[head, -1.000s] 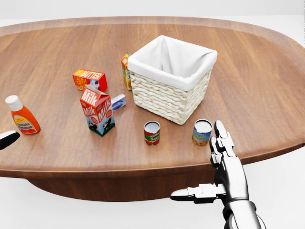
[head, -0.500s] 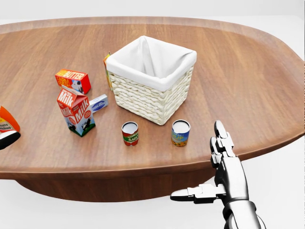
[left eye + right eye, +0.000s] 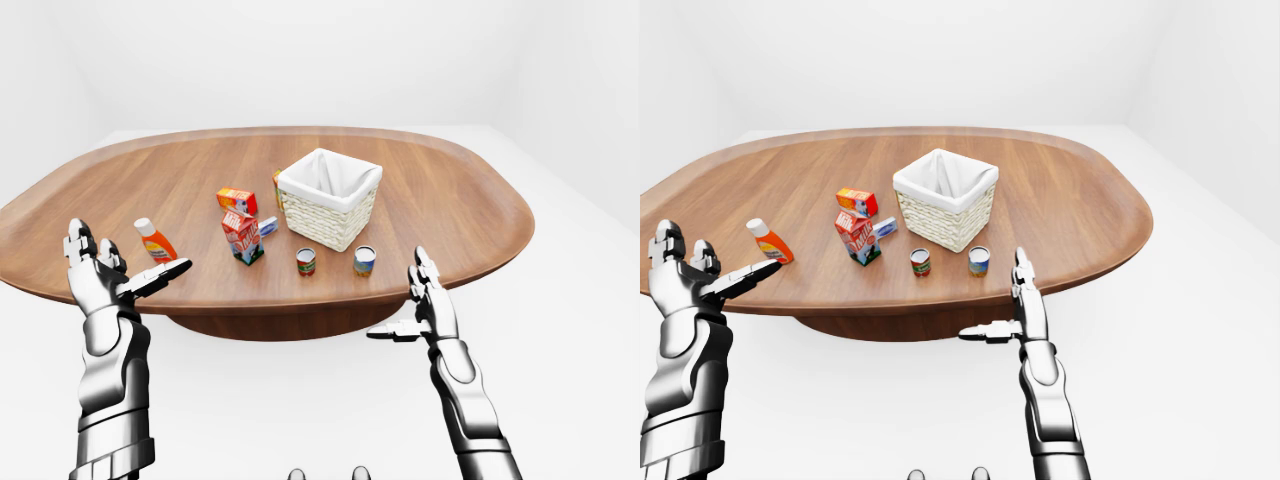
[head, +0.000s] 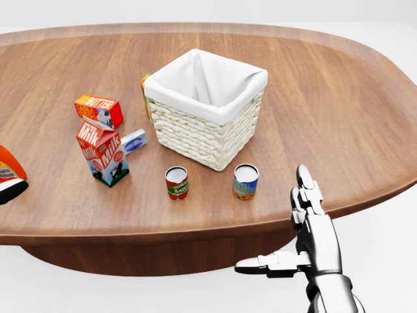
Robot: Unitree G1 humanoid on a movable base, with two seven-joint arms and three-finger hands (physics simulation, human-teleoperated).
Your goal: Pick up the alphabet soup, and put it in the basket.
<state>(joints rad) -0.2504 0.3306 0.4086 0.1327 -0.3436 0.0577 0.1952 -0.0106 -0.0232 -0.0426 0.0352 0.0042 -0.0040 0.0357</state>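
Observation:
The alphabet soup (image 4: 245, 181), a can with a blue and yellow label, stands upright on the wooden table (image 4: 339, 117), just below the wicker basket (image 4: 205, 130) with its white liner. My right hand (image 4: 277, 222) is open and empty, off the table's near edge, below and to the right of the can. My left hand (image 3: 125, 258) is open and empty, over the table's left edge near the orange bottle (image 3: 155, 240).
A red and green can (image 4: 176, 182) stands left of the soup. A milk carton (image 4: 102, 152), a butter box (image 4: 99, 111), a small blue-white box (image 4: 134, 140) and an orange carton (image 4: 144, 88) behind the basket lie further left.
The table's things slid left in the head view, but the camera did not move. My right hand sits slightly further right; nothing was taken hold of.

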